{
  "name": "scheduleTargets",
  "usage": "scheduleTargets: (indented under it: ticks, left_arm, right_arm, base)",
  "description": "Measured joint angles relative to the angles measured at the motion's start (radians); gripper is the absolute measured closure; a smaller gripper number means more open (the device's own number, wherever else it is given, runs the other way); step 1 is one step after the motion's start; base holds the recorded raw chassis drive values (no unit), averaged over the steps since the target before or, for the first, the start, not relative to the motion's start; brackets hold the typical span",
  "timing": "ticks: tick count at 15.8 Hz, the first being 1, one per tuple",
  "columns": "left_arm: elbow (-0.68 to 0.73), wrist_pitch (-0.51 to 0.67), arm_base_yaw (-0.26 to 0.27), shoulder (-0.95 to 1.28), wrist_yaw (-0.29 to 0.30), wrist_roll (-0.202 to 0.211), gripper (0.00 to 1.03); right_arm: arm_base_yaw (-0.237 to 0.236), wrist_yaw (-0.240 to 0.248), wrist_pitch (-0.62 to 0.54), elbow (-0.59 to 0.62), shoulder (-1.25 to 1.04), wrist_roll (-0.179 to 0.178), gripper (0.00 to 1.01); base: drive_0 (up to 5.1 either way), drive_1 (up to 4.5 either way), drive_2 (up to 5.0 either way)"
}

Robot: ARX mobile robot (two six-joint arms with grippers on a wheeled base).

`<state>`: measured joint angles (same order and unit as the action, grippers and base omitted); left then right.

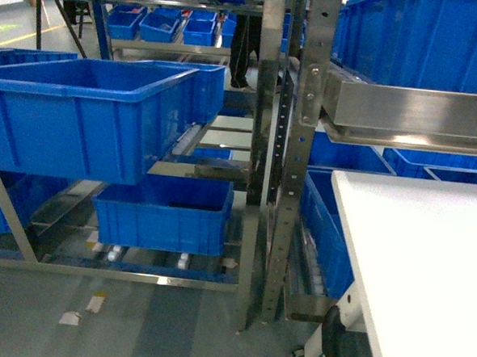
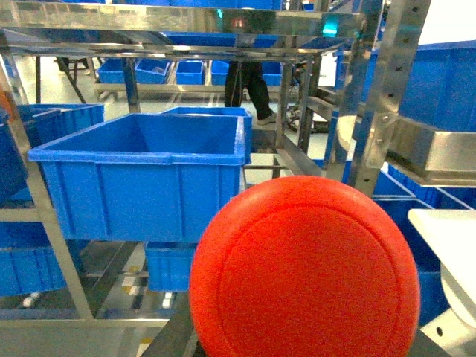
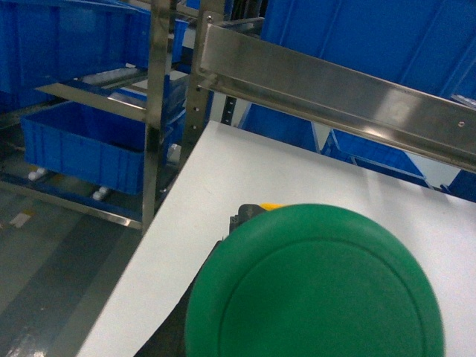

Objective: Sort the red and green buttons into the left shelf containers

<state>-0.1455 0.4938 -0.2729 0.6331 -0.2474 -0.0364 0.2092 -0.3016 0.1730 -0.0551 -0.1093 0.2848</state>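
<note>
Red button (image 2: 303, 269) is carried close before the left wrist camera, facing the upper blue bin (image 2: 145, 175) on the left shelf (image 2: 44, 216), presumably for drop-off. Green button (image 3: 316, 286) is kept over the table's (image 3: 245, 171) left edge. Neither hand is visible; grip state cannot be told.

The upper blue bin (image 1: 80, 116) on the left shelf (image 1: 263, 148) stands open-topped, with free room above its rim; right of it, steel uprights (image 1: 301, 150) block the way toward the desk (image 1: 420, 262).
</note>
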Motion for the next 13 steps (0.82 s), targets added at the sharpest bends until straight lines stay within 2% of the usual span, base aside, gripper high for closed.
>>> scheduleTargets:
  ticks: [13]
  left_arm:
    - [0.000,0.002,0.002,0.001,0.000,0.000,0.77]
  right_arm:
    - [0.000,0.000,0.000,0.000,0.000,0.000,0.75]
  base:
    - [-5.1,2.40,2.4]
